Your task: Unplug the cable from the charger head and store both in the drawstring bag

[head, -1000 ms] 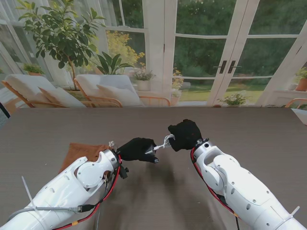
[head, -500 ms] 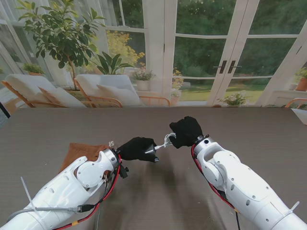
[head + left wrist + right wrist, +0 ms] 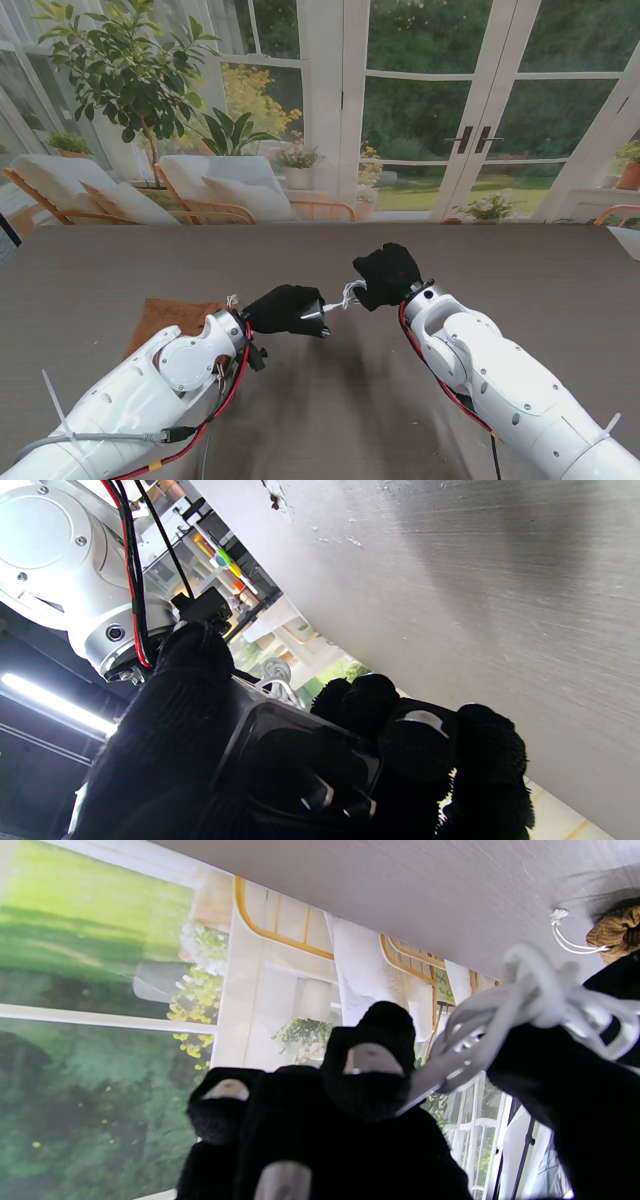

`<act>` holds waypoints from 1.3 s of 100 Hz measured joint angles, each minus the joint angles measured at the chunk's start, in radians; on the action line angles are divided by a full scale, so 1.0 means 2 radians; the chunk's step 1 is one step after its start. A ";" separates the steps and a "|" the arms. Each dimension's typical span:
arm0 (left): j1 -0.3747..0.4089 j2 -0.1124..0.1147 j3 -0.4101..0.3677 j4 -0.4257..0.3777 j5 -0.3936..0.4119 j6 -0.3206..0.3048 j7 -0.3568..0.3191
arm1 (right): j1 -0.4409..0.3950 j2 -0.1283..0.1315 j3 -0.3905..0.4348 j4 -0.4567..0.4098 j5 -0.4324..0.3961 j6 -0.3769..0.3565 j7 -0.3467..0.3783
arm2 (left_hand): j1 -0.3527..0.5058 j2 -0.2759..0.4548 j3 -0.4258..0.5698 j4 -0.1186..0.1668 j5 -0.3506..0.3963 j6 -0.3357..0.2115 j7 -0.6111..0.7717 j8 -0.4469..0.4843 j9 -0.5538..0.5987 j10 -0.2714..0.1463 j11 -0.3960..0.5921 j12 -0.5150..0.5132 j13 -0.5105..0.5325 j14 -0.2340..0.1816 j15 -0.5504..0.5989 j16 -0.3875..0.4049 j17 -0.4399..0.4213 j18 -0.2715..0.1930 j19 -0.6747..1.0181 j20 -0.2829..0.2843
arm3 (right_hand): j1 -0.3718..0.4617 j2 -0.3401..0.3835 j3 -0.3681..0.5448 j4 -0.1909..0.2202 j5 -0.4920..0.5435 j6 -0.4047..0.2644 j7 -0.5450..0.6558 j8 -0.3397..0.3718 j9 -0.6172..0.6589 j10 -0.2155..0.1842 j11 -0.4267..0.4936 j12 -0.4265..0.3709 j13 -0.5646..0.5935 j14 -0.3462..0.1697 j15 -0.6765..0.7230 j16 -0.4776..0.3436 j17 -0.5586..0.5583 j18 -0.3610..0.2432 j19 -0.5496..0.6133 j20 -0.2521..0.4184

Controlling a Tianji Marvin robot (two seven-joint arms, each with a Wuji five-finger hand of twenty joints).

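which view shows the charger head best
The left wrist view: the charger head fills the left hand, its dark face and two metal prongs plain. The stand view shows only a sliver of it past the fingers. The right wrist view does not show it clearly.
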 measured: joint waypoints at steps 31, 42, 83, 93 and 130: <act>0.001 0.001 -0.003 -0.005 0.001 -0.003 -0.001 | 0.010 0.004 -0.005 0.000 -0.021 0.002 0.011 | 0.000 0.001 0.000 0.000 0.000 0.008 -0.004 -0.004 -0.001 0.002 0.000 0.000 0.000 0.000 0.000 0.000 0.000 0.000 0.000 0.000 | -0.014 0.000 -0.002 -0.005 0.000 -0.001 0.000 0.000 0.000 -0.001 0.000 0.000 0.000 -0.001 -0.001 0.000 0.000 -0.002 0.000 0.000; 0.002 0.001 -0.004 -0.005 -0.004 -0.006 -0.002 | 0.010 0.006 -0.004 -0.003 -0.031 0.007 0.019 | 0.000 0.001 0.000 0.000 0.000 0.010 -0.008 -0.005 -0.003 0.003 0.000 0.000 0.000 0.000 0.000 0.000 0.000 0.000 0.000 0.000 | -0.021 0.000 -0.013 -0.010 0.000 -0.002 0.000 0.001 0.000 -0.002 0.000 0.000 0.000 -0.002 -0.001 0.000 0.000 -0.003 0.000 0.000; 0.010 0.004 -0.014 -0.021 -0.006 -0.007 -0.008 | 0.014 0.007 -0.004 -0.009 -0.038 0.023 0.037 | 0.000 0.001 0.002 0.000 0.000 0.025 -0.024 -0.006 -0.006 0.011 0.000 0.000 0.000 0.003 0.000 0.000 0.000 0.000 0.000 0.000 | -0.041 0.000 -0.025 -0.021 0.000 -0.007 0.000 0.006 -0.001 -0.007 0.002 0.000 0.000 -0.008 -0.002 0.000 0.000 -0.013 0.000 0.000; 0.010 0.004 -0.015 -0.022 -0.005 -0.007 -0.008 | 0.012 0.007 -0.001 -0.012 -0.041 0.025 0.041 | 0.000 0.001 0.002 0.000 0.000 0.025 -0.025 -0.006 -0.006 0.011 0.000 0.000 0.000 0.003 0.001 0.000 0.000 0.000 0.000 0.000 | -0.046 0.000 -0.025 -0.022 0.000 -0.008 0.000 0.007 -0.001 -0.008 0.002 0.000 0.000 -0.008 -0.002 0.000 0.000 -0.014 0.000 0.000; 0.000 0.005 -0.008 -0.019 -0.026 -0.012 -0.014 | -0.025 0.006 0.046 -0.028 0.013 -0.007 0.048 | 0.000 0.001 0.007 0.000 0.005 0.022 -0.025 -0.007 -0.006 0.011 0.000 0.000 0.000 0.003 0.001 0.000 0.000 0.000 0.000 0.000 | -0.035 0.000 -0.035 -0.026 -0.011 -0.029 -0.007 0.013 -0.006 -0.007 -0.052 -0.029 0.000 -0.006 -0.068 -0.057 0.000 -0.007 -0.011 -0.014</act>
